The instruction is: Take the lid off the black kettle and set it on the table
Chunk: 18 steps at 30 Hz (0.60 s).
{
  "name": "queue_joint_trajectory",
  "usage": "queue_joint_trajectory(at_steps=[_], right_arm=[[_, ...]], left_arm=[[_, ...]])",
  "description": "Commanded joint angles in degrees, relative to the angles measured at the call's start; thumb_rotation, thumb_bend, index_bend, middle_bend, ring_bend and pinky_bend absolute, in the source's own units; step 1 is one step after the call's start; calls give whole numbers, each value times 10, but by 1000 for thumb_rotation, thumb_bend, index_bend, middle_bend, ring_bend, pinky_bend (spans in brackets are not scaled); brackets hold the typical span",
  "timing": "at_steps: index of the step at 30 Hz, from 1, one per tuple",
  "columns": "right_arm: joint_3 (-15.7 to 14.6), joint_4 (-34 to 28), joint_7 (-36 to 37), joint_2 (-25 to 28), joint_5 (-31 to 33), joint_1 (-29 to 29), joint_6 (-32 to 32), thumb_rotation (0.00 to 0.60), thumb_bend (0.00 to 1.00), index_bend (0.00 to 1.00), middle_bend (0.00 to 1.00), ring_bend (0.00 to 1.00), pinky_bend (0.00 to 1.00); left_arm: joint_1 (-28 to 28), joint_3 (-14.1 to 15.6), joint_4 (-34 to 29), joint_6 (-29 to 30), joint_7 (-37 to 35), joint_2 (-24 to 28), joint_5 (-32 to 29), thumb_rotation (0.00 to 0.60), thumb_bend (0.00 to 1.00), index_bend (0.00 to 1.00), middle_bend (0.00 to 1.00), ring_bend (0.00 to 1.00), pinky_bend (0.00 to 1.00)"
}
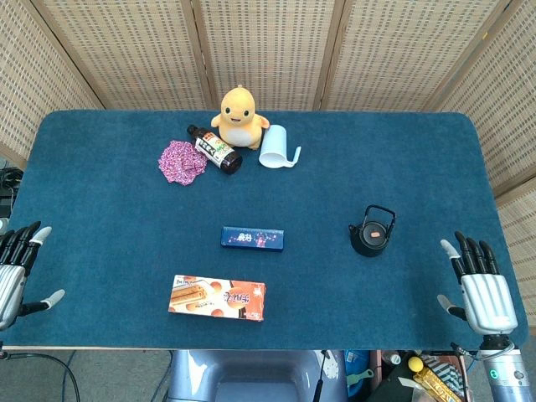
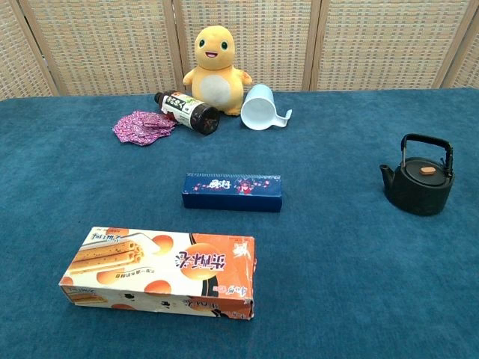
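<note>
The small black kettle [image 1: 372, 237] [image 2: 418, 187] stands upright on the right side of the blue table, its handle raised and its lid [image 1: 374, 234] [image 2: 426, 171] with an orange knob still seated on top. My right hand [image 1: 478, 285] hovers over the table's right front corner, fingers spread and holding nothing, well to the right of the kettle. Over at the left front edge my left hand [image 1: 18, 266] is also open and empty. Neither hand appears in the chest view.
An orange snack box [image 1: 217, 297] [image 2: 161, 274] lies near the front, a dark blue box [image 1: 252, 238] [image 2: 233, 191] mid-table. At the back sit a yellow plush toy [image 1: 240, 116], a dark bottle [image 1: 215, 148] on its side, a pink cloth [image 1: 182, 161] and a tipped white cup [image 1: 277, 147].
</note>
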Motion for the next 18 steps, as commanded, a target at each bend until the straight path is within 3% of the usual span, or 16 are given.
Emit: queue_joint_trajectory(at_steps=[1,6,12,14,18], right_arm=[[3,3,1,-1,1,-2,-3,600,0,0,0,0,0],[15,8,16,-6,-6,3,-17,600,0,0,0,0,0],[69,-2,-6,-12,17,71,-99,600,15,8,0,0,0],[80,-10,-3,-11,31,82,-118,600,79,57,0,0,0],[129,-21,22,-19,127,138,-229,600,295,245,0,0,0]], left_arm=[[0,0,0,0,0,0,-1,600,159,0,0,0,0],[1,0,1,0,3,-1,-1,600,160,0,0,0,0],[-4,-5,5,-9,14,-8,-12,600,159,0,0,0,0],[-4,-5,6,-10,15,-9,-15,600,160,0,0,0,0],[-7,-8,9,-17,21,-12,-25,600,159,0,0,0,0]])
